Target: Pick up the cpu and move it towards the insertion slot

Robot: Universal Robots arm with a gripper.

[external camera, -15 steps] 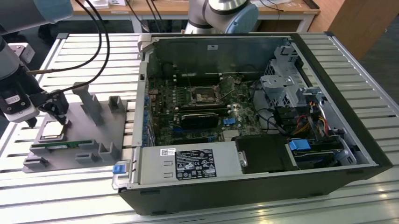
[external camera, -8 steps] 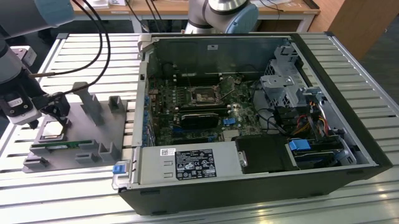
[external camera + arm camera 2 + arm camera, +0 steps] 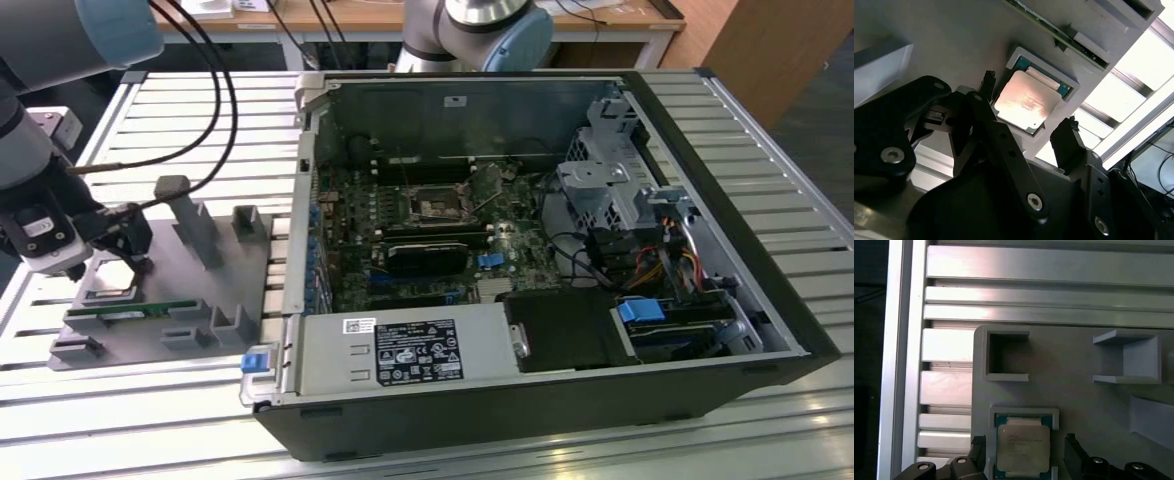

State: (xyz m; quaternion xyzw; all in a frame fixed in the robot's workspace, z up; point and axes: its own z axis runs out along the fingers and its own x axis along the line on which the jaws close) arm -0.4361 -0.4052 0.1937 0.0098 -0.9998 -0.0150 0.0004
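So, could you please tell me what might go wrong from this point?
The open pincer straddles the cpu in its grey holder pocket; closing off-centre might catch the pocket rim or tilt the chip. The insertion slot sits deep inside the computer case, so the carry could clip the case wall.

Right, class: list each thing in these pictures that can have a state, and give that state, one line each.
cpu, seated flat in a pocket of the grey tray, not gripped.
pincer, open, fingertips flanking the cpu.
insertion slot, dark centre, no chip seen in it.
computer case, on its side, panel off, open.
memory stick, resting in the grey tray.
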